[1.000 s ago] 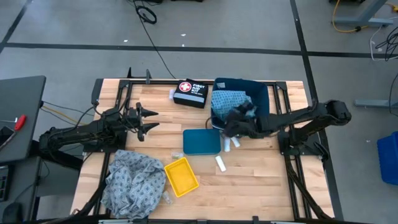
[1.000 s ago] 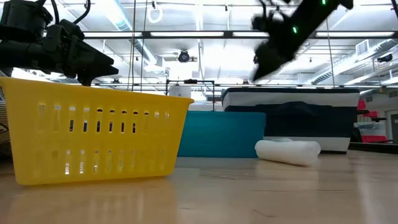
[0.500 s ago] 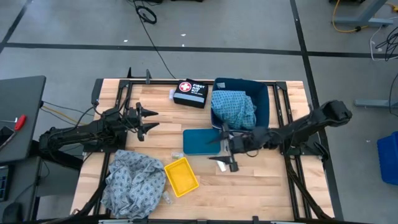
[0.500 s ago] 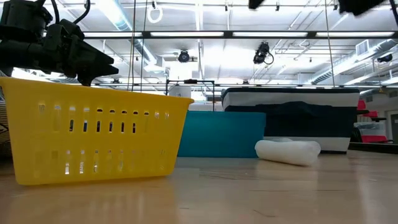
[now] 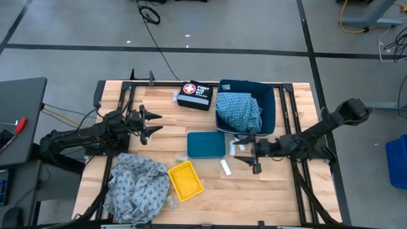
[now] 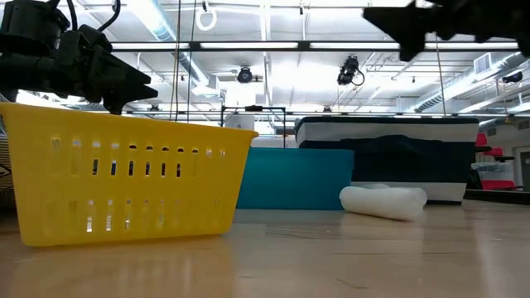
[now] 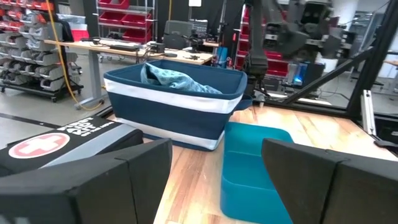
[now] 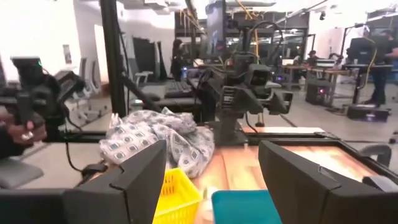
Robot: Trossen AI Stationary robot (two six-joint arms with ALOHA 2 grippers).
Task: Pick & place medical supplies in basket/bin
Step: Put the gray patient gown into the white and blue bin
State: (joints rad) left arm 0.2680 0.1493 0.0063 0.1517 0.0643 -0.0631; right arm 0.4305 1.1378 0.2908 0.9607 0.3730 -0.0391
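**Sam:** How much is put away?

**Mia:** Only a bit, I think. The blue-green cloth (image 5: 238, 112) is already in the dark blue bin (image 5: 268, 105) at the far side of the table. The grey cloth (image 5: 135, 184) lies on the wood at the near left, right beside the yellow basket (image 5: 185, 180). That basket looks empty from above.

**Sam:** And the little white rolls?

**Mia:** One white roll (image 5: 225, 167) lies on the table, just to the right of the yellow basket. Another white roll (image 5: 236, 149) sits by the teal tray (image 5: 206, 144). So the rolls and the grey cloth still need picking up.

**Sam:** What are the arms doing?

**Mia:** The right gripper (image 5: 250, 155) reaches toward the middle and hangs above the rolls. Its fingers are wide apart and hold nothing. The left gripper (image 5: 154, 122) waits over the left side, far from the rolls, also spread wide and empty.
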